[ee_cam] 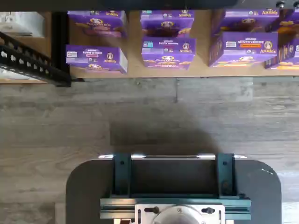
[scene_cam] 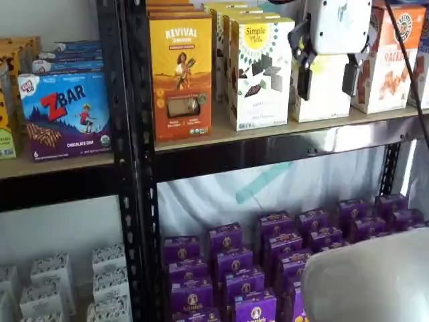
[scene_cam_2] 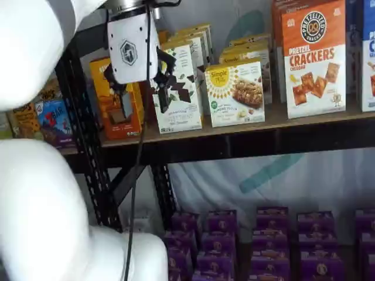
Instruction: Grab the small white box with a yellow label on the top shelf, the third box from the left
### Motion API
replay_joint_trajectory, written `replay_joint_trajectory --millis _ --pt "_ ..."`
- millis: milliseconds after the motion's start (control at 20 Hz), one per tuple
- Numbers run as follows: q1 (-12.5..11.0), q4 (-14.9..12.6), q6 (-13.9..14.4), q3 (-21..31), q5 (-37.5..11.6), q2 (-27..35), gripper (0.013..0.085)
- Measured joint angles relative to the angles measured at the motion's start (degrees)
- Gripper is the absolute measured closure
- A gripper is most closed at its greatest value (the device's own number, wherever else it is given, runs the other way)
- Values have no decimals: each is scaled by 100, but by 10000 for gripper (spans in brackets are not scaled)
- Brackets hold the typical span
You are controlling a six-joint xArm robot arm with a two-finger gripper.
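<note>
The small white box point(scene_cam: 326, 100) stands on the top shelf point(scene_cam: 221, 136) between a taller white Simple Mills box point(scene_cam: 260, 74) and a white-and-orange cracker box point(scene_cam: 389, 64). It also shows in a shelf view point(scene_cam_2: 237, 93) with its yellow top band. My gripper point(scene_cam: 327, 80) hangs in front of it, white body above, black fingers pointing down with a plain gap between them, holding nothing. In a shelf view the gripper point(scene_cam_2: 143, 99) stands out in front of the shelf, apart from the boxes. The wrist view shows no fingers, only the dark mount with teal brackets.
An orange Revival box point(scene_cam: 181, 74) stands at the left of the top shelf. Black perforated uprights point(scene_cam: 134, 161) bound it. Several purple boxes point(scene_cam: 268, 261) fill the bottom shelf and show in the wrist view point(ee_cam: 168, 46). A ZBar box point(scene_cam: 64, 114) sits on the neighbouring shelf.
</note>
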Motion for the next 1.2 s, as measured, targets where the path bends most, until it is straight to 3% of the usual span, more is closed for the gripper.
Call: replay_joint_trajectory --millis 50,100,200,350,600,700,950,1200 --pt "-156 176 -69 -35 86 44 130" --pt "-522 556 -223 -100 259 133 130" --pt "-608 672 -279 -113 336 166 130" --pt "-473 495 -253 -21 218 126 130" --pt "-154 -48 -184 360 -377 -38 130" --pt "-224 -131 -274 519 -679 -52 130" --pt "-720 -370 -789 663 -1676 313 130" --pt "-1360 -308 -1394 280 -2306 996 130"
